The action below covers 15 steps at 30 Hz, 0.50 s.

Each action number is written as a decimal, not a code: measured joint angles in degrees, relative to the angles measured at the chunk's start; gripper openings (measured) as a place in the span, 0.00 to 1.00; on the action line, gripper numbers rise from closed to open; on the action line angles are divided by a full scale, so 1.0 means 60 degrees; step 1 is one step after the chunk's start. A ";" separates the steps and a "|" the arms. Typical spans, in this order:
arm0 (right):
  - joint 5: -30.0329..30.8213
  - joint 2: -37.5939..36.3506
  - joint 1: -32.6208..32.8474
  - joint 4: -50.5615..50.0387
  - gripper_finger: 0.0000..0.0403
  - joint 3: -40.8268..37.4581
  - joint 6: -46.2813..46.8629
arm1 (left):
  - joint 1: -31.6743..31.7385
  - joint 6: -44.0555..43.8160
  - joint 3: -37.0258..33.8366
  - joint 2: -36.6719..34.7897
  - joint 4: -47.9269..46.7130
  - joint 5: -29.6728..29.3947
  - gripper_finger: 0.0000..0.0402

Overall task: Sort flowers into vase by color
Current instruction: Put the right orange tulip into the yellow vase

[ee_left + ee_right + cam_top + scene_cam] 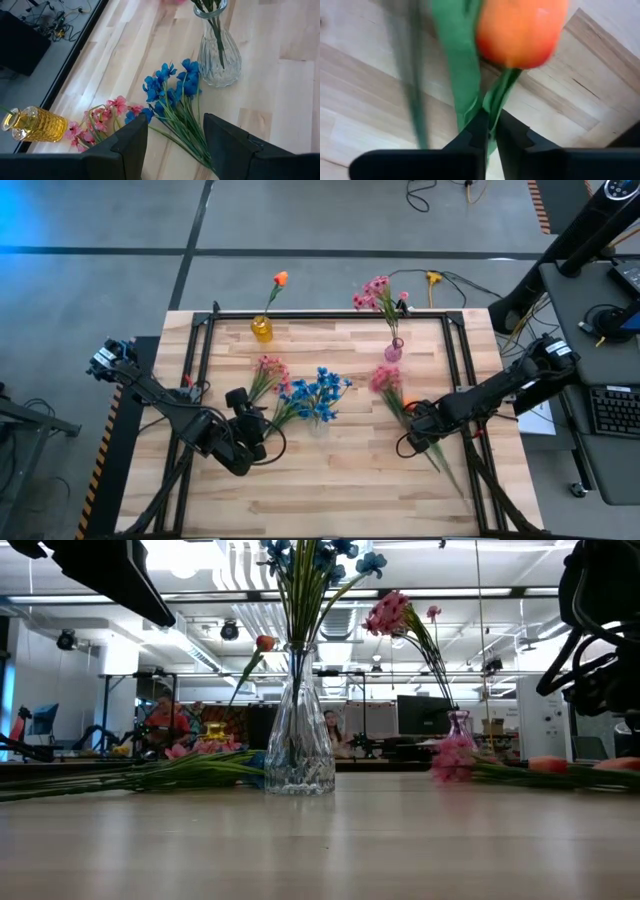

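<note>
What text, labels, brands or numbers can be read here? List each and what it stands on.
None can be read. The clear vase, yellow vase, pink vase and wooden table bear no lettering. Screens and wall fixtures behind the table in the low view are too small to read.

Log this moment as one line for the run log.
right gripper: shut on orange tulip stem | left gripper: open above blue flowers | clear vase: blue stems in
</note>
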 joint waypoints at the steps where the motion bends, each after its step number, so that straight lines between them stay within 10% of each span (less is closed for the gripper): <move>1: 0.0011 -0.0004 0.0000 -0.0014 0.04 0.0000 -0.0011 | 0.0000 0.0000 0.0000 0.0000 0.0000 0.0000 0.44; 15: 0.0041 -0.0007 0.0000 -0.0921 0.03 0.0647 -0.0041 | 0.0000 0.0000 0.0000 0.0000 0.0045 0.0000 0.44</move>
